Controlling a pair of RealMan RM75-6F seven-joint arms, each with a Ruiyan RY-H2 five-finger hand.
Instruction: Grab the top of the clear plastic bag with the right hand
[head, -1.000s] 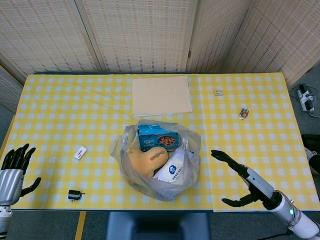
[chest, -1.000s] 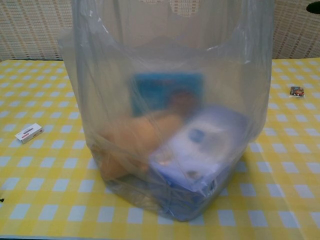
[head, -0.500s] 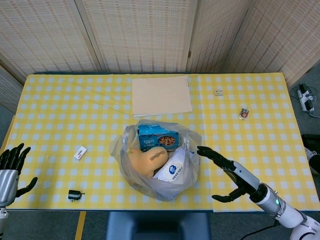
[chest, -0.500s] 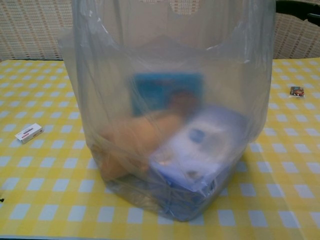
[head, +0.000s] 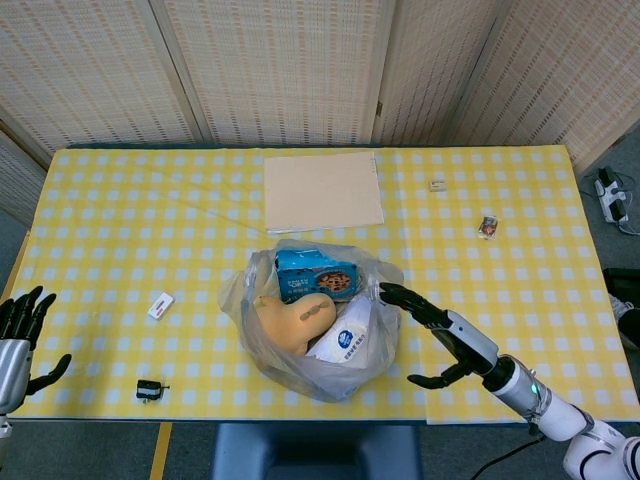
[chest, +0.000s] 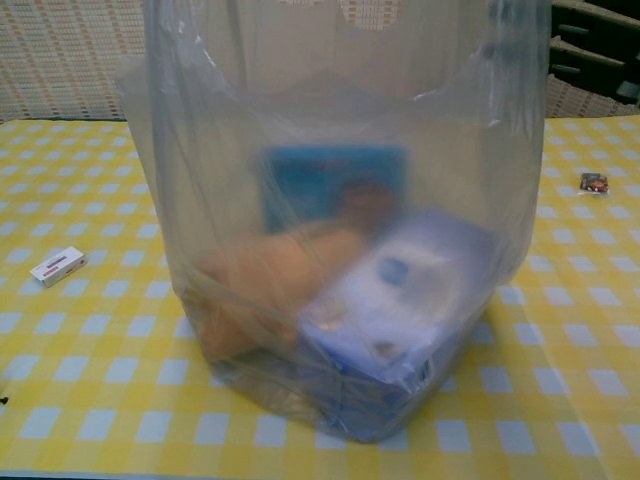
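The clear plastic bag (head: 312, 322) stands open in the middle of the front of the table and fills the chest view (chest: 340, 220). Inside it lie a blue box (head: 315, 274), a tan bread-like piece (head: 292, 320) and a white pouch (head: 352, 340). My right hand (head: 432, 330) hangs open just right of the bag, fingers spread, fingertips (head: 388, 291) at the bag's upper right rim; its dark fingers (chest: 590, 50) show at the top right of the chest view. My left hand (head: 22, 340) is open at the table's front left edge, far from the bag.
A beige board (head: 322, 190) lies behind the bag. A small white box (head: 160, 305) and a black clip (head: 149, 390) sit at front left. Two small items (head: 437, 184) (head: 487, 227) lie at back right on the yellow checked cloth (head: 120, 230).
My right hand has moved left and forward until its fingertips reach the bag's right rim. The left hand has stayed at about the same height at the table's edge. The bag has not moved.
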